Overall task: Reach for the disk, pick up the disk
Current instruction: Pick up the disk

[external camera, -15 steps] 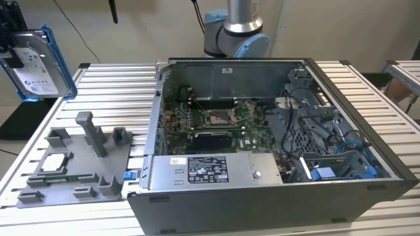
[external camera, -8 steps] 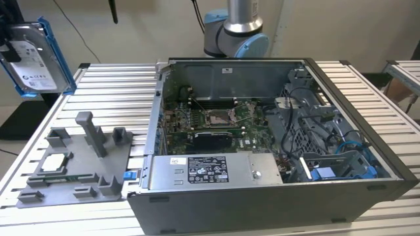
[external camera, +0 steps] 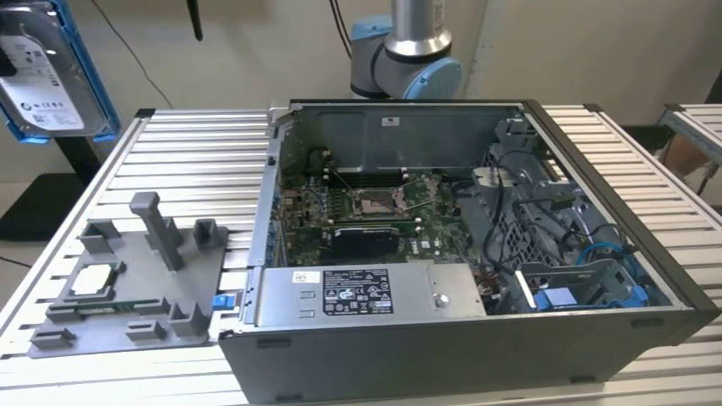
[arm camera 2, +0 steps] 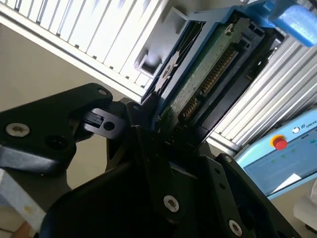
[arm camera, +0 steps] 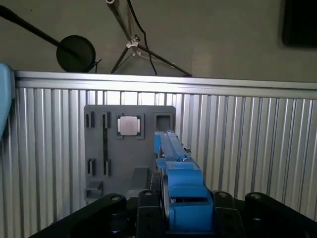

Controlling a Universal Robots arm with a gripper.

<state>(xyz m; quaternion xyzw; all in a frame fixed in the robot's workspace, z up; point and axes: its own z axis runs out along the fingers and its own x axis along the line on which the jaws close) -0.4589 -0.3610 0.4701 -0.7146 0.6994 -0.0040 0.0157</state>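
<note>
Clasping the disk [external camera: 46, 80], fingers [arm camera: 147, 210] hang above the slatted table's [external camera: 631, 161] edge.

Ribbed metal table [external camera: 192, 161] — computer case [external camera: 429, 364], grey fixture [external camera: 135, 292]

We see the disk [external camera: 43, 76] as smooth silver metal with a white paper label, clipped in a slightly glossy blue plastic frame [external camera: 100, 93]. In the second wrist view its underside is a green circuit board [arm camera 2: 198, 84]. The gripper [arm camera: 184, 210] clasping it looks matt black. The table [external camera: 631, 152] is ribbed pale metal with a satin sheen. On it, the fixture plate [external camera: 124, 296] is matt grey plastic, and the small square chip [arm camera: 129, 125] seated in it is smooth silver metal. The computer case [external camera: 451, 364] is dark grey painted metal outside and dull bare sheet metal inside. Its power supply [external camera: 361, 292] is plain silver metal with a white paper label.
</note>
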